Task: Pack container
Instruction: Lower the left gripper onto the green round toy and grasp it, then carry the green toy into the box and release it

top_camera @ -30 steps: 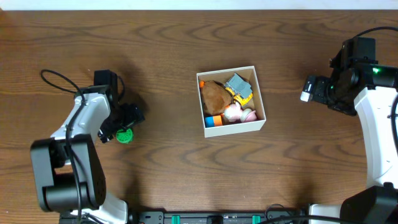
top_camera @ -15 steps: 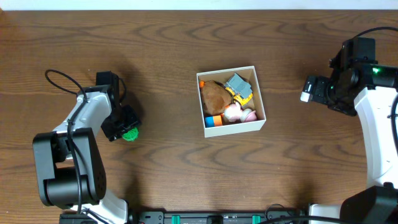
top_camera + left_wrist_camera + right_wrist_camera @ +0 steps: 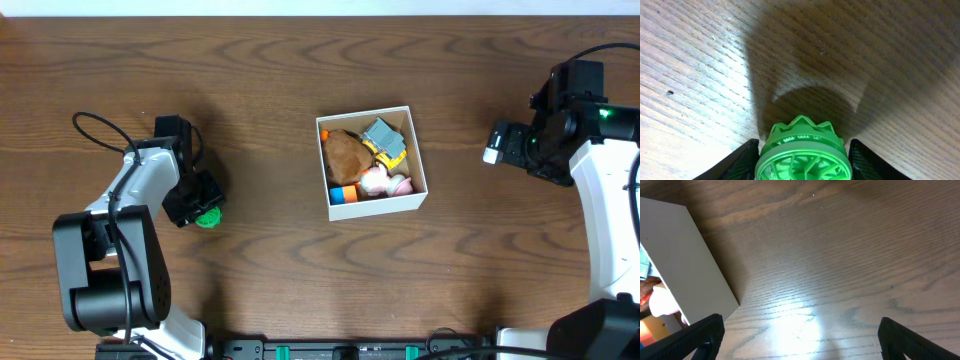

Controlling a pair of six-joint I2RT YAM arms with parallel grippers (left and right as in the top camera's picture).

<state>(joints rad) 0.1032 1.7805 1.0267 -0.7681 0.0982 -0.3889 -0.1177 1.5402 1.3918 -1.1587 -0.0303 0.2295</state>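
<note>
Since the left pincer has edged toward the container and settled, closing on the green toy, the carry can follow; the right pincer hangs released

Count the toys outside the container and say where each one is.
1. The green toy sits on the table left of the container, between the left gripper's fingers. No other toy shows outside, though some may be hidden.
</note>
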